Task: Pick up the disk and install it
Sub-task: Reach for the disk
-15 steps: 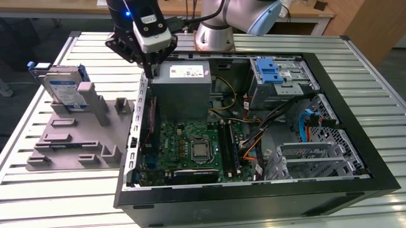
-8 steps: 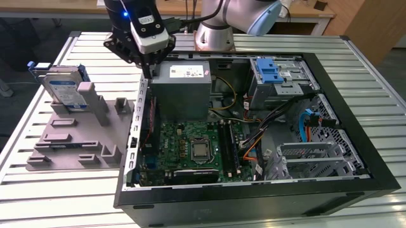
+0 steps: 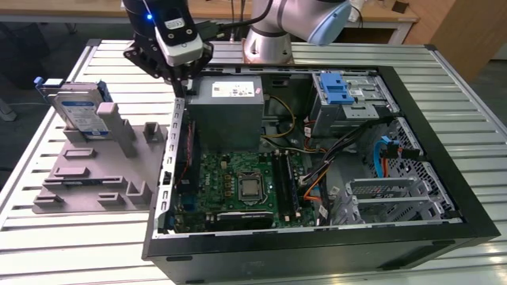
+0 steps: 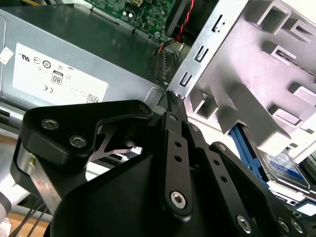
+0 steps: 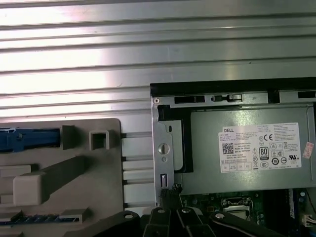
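While the black gripper hangs closed and empty, the stiff, blue-labelled silver disk looks best gripped edgewise.

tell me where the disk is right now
The disk stands on edge in the grey fixture on the exterior view's left, outside the computer case, apart from the gripper.

Bright, even light; strong glare on the slatted metal table.
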{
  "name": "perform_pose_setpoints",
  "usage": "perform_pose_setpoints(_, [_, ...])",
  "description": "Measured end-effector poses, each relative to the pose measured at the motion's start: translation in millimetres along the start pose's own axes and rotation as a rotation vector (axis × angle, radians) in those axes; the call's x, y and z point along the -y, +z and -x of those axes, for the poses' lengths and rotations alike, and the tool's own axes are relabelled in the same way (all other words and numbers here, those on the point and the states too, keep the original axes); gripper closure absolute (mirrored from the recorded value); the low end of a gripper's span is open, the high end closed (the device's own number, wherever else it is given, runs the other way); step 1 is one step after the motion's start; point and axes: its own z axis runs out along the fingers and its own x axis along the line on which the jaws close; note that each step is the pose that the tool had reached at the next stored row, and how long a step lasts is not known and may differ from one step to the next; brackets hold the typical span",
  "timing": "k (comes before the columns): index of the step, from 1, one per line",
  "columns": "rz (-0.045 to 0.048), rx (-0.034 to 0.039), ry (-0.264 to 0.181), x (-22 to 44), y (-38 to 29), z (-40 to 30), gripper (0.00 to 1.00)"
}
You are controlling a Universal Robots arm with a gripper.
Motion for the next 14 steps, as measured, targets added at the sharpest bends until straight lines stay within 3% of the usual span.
perform_pose_setpoints(5, [-0.0010, 0.0101, 0.000, -4.8, -1.7, -3.6, 0.89])
perform_pose_setpoints(12, [-0.0013, 0.0148, -0.001, -5.6, -2.0, -20.7, 0.89])
perform_pose_setpoints(14, [-0.0036, 0.0185, -0.001, -7.5, -2.8, -22.4, 0.89])
